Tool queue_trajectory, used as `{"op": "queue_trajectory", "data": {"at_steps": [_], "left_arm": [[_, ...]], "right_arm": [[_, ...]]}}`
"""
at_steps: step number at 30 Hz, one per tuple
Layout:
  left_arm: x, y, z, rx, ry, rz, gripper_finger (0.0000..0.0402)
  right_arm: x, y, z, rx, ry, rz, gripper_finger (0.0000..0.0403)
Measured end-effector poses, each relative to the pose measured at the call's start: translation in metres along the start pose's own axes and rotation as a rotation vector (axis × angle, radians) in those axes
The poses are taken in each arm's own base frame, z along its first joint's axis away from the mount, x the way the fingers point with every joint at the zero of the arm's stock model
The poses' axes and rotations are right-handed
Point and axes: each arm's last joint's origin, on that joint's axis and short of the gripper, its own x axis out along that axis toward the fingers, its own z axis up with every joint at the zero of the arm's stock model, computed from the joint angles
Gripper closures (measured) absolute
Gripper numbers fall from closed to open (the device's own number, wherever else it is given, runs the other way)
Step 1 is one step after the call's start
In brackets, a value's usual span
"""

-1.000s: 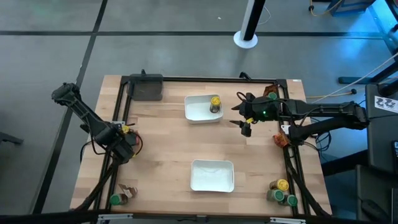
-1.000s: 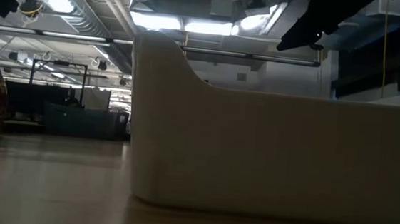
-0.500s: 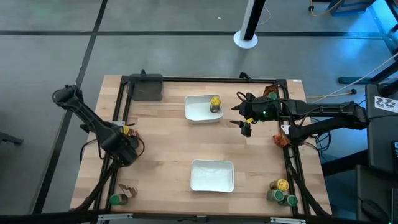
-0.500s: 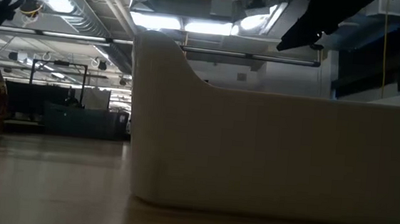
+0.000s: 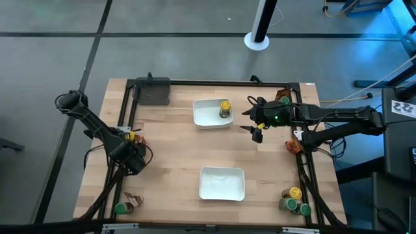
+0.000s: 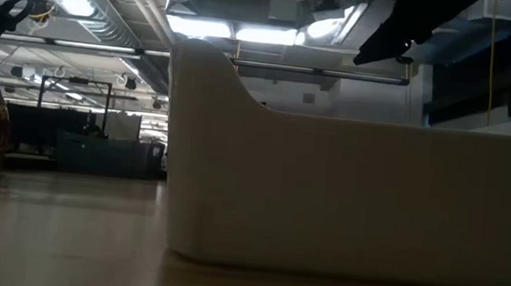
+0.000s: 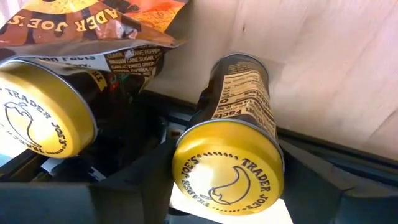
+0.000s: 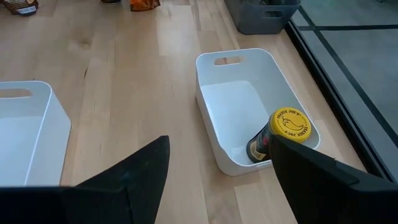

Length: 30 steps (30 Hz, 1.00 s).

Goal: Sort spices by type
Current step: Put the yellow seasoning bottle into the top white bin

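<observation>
left gripper point(image 5: 133, 158) at counter's left edge over two yellow-lid jars point(image 7: 227, 173) marked "trader joe's"; can't tell its jaws. right gripper point(image 5: 255, 130) jaws spread beside white tray point(image 8: 239, 109) holding a third jar point(image 8: 287, 129).

"TRADER JOE'S" around rim of both yellow jar lids point(image 7: 227, 167) point(image 7: 38, 109), "TRADER JOE'S" on crinkled packet point(image 7: 93, 22), "nutrition facts" panel partly readable beneath it, jar label point(image 7: 244, 93) fine print unreadable

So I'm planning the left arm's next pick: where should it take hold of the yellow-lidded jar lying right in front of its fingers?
Grip the jar across its round labelled body, just below the yellow lid. It stands upright, lid toward the left gripper, so come in from the lid end with one finger either side; the second jar crowds one flank.
</observation>
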Motion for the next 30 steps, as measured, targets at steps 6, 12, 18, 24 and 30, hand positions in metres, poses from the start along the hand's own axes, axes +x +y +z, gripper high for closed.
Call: {"op": "queue_trajectory", "data": {"at_steps": [6,12,18,24,30], "left_arm": [[-0.001,0.001,0.006,0.005,-0.015,-0.034,0.0187],[-0.007,0.005,0.012,-0.052,-0.026,-0.043,0.0187],[-0.023,0.009,0.021,-0.129,-0.051,-0.098,0.0187],[-0.041,0.015,0.032,-0.178,-0.103,-0.161,0.0187],[-0.059,0.023,0.049,-0.208,-0.209,-0.247,0.0188]], "right_arm": [[0.0,0.0,0.0,0.0,0.0,0.0,0.0127],[0.0,0.0,0.0,0.0,0.0,0.0,0.0127],[0.0,0.0,0.0,0.0,0.0,0.0,0.0127],[0.0,0.0,0.0,0.0,0.0,0.0,0.0127],[0.0,0.0,0.0,0.0,0.001,0.0,0.0127]]}}
